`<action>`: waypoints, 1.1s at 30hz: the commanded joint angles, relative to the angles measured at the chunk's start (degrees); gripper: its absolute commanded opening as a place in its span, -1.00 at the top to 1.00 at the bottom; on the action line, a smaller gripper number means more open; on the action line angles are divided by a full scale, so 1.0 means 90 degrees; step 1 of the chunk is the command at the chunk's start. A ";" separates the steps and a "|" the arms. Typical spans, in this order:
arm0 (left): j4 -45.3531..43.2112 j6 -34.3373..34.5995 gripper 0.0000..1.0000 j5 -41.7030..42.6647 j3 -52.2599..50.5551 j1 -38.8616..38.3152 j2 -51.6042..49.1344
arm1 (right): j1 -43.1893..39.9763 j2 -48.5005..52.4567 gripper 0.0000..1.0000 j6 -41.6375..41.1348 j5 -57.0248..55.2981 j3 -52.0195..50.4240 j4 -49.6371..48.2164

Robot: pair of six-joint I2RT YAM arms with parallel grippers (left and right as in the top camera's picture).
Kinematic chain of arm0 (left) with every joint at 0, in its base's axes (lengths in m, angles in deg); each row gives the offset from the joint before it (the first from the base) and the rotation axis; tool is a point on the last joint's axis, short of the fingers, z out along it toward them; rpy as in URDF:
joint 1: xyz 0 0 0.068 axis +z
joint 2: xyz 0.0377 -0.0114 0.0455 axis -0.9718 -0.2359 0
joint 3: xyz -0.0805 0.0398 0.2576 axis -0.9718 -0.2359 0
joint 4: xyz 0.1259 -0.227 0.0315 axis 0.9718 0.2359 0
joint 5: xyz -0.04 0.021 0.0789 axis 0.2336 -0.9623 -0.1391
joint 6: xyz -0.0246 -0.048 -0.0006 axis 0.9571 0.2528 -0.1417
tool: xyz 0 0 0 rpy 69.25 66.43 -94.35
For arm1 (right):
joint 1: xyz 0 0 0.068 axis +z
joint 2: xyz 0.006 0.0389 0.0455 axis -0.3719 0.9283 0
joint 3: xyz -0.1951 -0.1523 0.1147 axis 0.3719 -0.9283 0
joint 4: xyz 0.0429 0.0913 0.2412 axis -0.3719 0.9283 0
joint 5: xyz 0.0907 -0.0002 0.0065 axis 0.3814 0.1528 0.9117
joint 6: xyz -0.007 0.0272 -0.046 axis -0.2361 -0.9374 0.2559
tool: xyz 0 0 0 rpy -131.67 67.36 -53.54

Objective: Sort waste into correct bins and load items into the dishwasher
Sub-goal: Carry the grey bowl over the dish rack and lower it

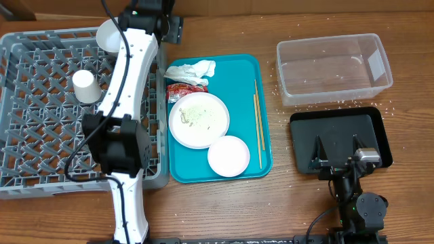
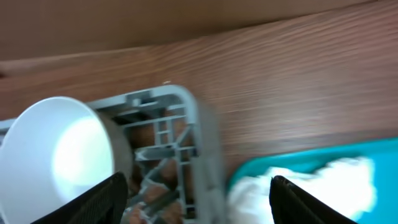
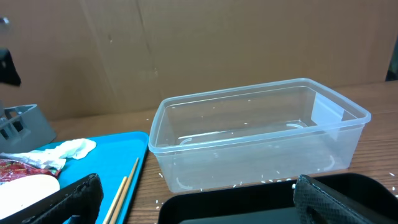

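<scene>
My left gripper is open and empty above the far right corner of the grey dish rack. A white cup lies in that corner, just left of my fingers. A second cup stands upside down in the rack. The teal tray holds crumpled napkins, a red-and-white wrapper, a large plate, a small bowl and chopsticks. My right gripper is open and empty over the black tray.
The clear tub stands behind the black tray, with rice grains inside and scattered around it on the wooden table. My left arm reaches across the rack's right side. A cardboard wall stands behind the table.
</scene>
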 commanded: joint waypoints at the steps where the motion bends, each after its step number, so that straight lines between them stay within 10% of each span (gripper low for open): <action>1: -0.0146 0.0073 -0.50 -0.0850 -0.0012 0.0194 -0.0061 | 0.0029 -0.0068 -1.00 0.0024 -0.0083 -0.0066 -0.0041; 33: -0.0102 -0.0245 -0.28 0.1035 -0.0024 0.1112 -0.0765 | 0.0029 -0.0068 -1.00 0.0022 -0.0083 -0.0066 -0.0041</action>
